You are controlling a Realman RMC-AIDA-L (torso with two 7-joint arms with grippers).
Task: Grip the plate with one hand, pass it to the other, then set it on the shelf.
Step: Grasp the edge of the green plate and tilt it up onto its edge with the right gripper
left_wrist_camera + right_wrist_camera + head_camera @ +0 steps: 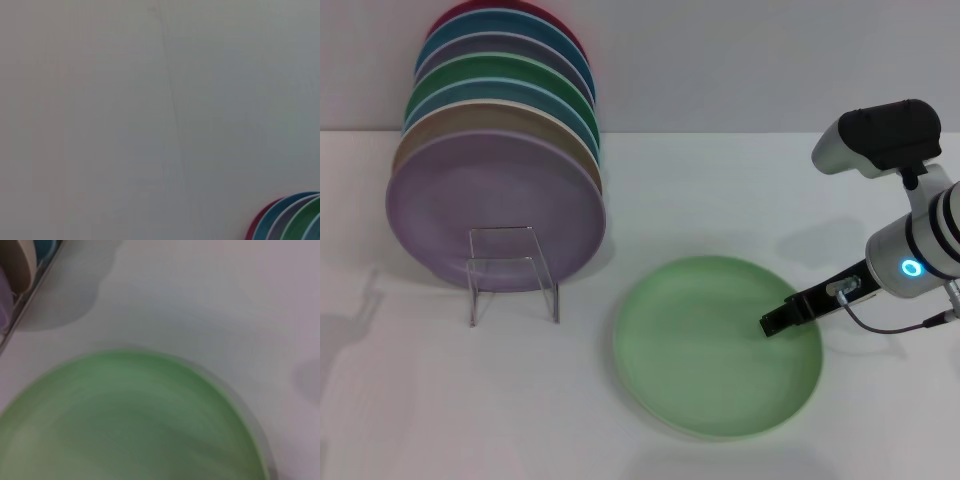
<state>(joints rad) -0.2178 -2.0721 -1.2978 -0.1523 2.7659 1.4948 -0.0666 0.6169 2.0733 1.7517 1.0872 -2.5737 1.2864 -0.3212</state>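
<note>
Light-green plate [717, 345] flat on the white bench [440, 400], right of the clear shelf [513, 272] holding upright plates [495, 205], right tool [775, 322] over the plate's right rim, finger state cannot tell, left tool unseen.

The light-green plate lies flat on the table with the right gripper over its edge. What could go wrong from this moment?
1. The light-green plate lies flat on the white table, so the right gripper, over its right side, may slide off the shallow rim or push the plate away.
2. The clear rack already carries a row of upright plates; the purple front plate leaves little room, so placing could knock them.
</note>
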